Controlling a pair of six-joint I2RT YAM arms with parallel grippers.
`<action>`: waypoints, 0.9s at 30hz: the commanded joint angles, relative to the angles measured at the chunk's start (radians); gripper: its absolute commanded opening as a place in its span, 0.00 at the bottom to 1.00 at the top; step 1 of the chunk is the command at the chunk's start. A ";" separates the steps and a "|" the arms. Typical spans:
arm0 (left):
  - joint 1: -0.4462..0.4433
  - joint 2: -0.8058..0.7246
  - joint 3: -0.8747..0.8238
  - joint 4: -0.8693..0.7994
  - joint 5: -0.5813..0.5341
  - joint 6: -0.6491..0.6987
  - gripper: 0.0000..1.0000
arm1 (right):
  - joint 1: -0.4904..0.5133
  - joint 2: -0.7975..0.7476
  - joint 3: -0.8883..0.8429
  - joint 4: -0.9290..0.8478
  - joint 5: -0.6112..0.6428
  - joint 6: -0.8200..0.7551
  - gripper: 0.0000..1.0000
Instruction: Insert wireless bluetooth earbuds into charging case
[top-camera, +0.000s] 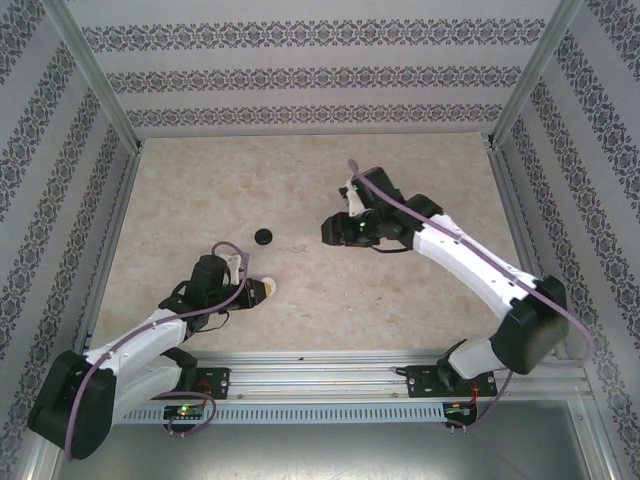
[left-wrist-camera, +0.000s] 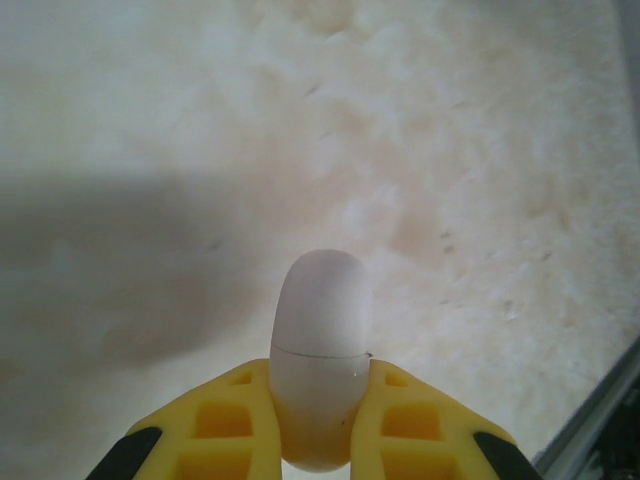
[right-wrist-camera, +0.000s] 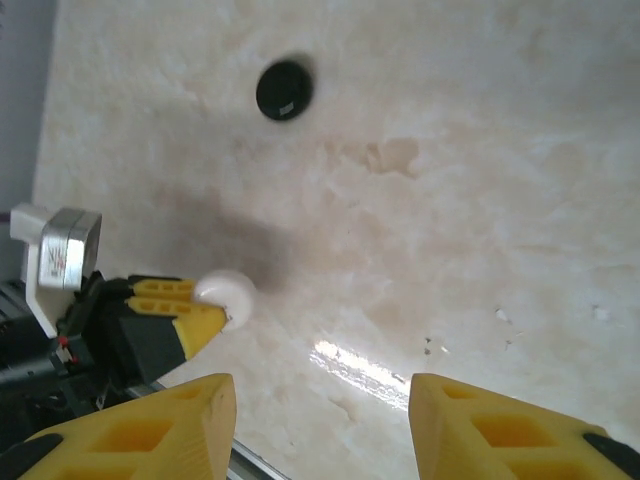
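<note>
1. Top external view: the left gripper (top-camera: 262, 289) is clamped on the white charging case (top-camera: 268, 287), on the arm-base side of the black disc (top-camera: 263, 237), near it but apart. The right gripper (top-camera: 338, 230) hangs to the disc's right, well apart. The disc may be a second case, but it is too small to tell.
2. Left wrist view: yellow fingers (left-wrist-camera: 225, 420) pinch the case by its lower half, rounded end pointing away. A thin lid seam runs just above the pads, and the lid is shut. This view resolves the seam, which the overhead view is too coarse to show.
3. Right wrist view: the right gripper's jaws stand moderately apart with nothing between them, over bare table (right-wrist-camera: 480, 200). The disc lies far ahead, and the held case is on the near-left side of it. This view makes the jaw gap plain.
4. Judged step: releasing the case before any earbuds go in. The left grip is about to open and let go of the case.
</note>
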 joint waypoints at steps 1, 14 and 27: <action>0.026 0.058 0.012 -0.032 0.041 -0.030 0.04 | 0.046 0.070 0.009 0.002 0.013 -0.031 0.49; 0.079 0.271 0.125 -0.228 -0.003 0.021 0.26 | 0.088 0.166 -0.010 0.012 0.010 -0.040 0.50; 0.092 0.165 0.228 -0.404 -0.088 0.107 0.54 | 0.000 0.031 -0.042 -0.010 0.109 -0.085 0.52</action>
